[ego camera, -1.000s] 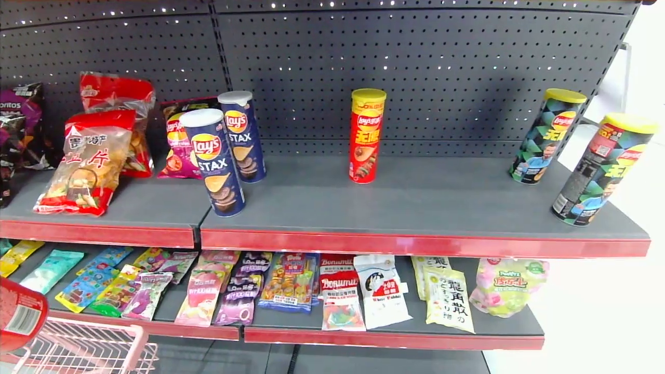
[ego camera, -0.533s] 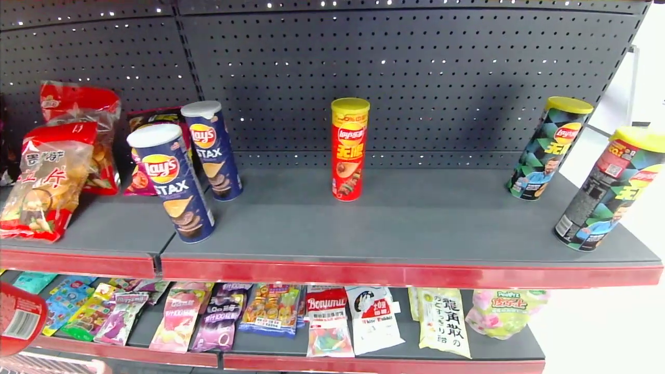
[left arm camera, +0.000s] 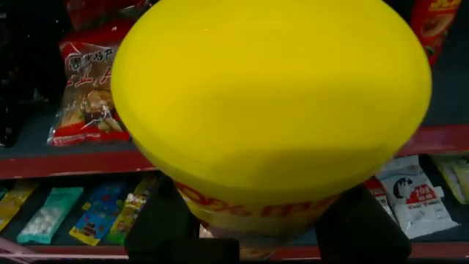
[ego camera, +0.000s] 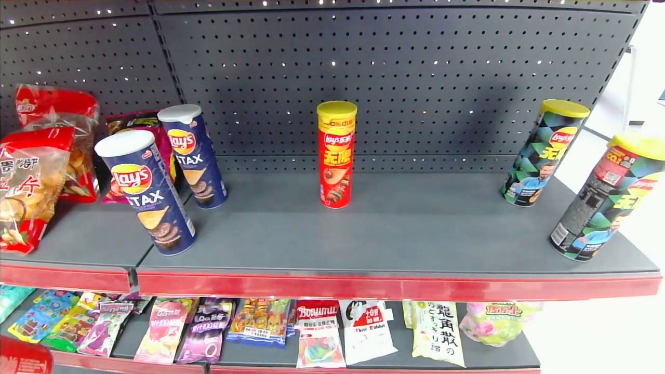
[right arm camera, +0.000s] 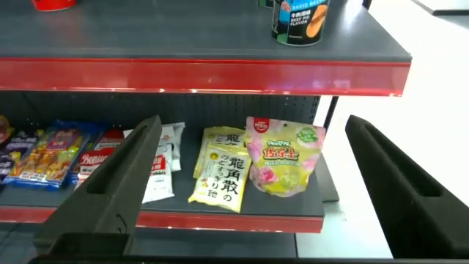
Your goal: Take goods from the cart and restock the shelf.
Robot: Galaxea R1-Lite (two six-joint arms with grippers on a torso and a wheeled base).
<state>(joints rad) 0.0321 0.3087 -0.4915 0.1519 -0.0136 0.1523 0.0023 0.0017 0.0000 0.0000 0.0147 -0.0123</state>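
My left gripper (left arm camera: 267,229) is shut on a red chips can with a yellow lid (left arm camera: 271,95); its dark fingers (left arm camera: 172,224) press on both sides of the can below the lid. The same can's red end (ego camera: 21,357) shows at the lower left corner of the head view. The upper shelf (ego camera: 395,234) carries a matching red can (ego camera: 336,154), two blue cans (ego camera: 148,192) (ego camera: 193,156) and two green-black cans (ego camera: 544,151) (ego camera: 605,202), all upright. My right gripper (right arm camera: 256,183) is open and holds nothing, in front of the lower shelf.
Snack bags (ego camera: 28,192) lie at the upper shelf's left end. Flat sachets (ego camera: 311,327) and a green bag (right arm camera: 286,155) line the lower shelf. A pegboard wall (ego camera: 395,78) closes the back. Bare shelf spreads on both sides of the red can.
The head camera has moved: the whole picture has shifted left and the upper shelf sits lower. The pink cart rim has left the frame, and the held can sits lower at the corner.
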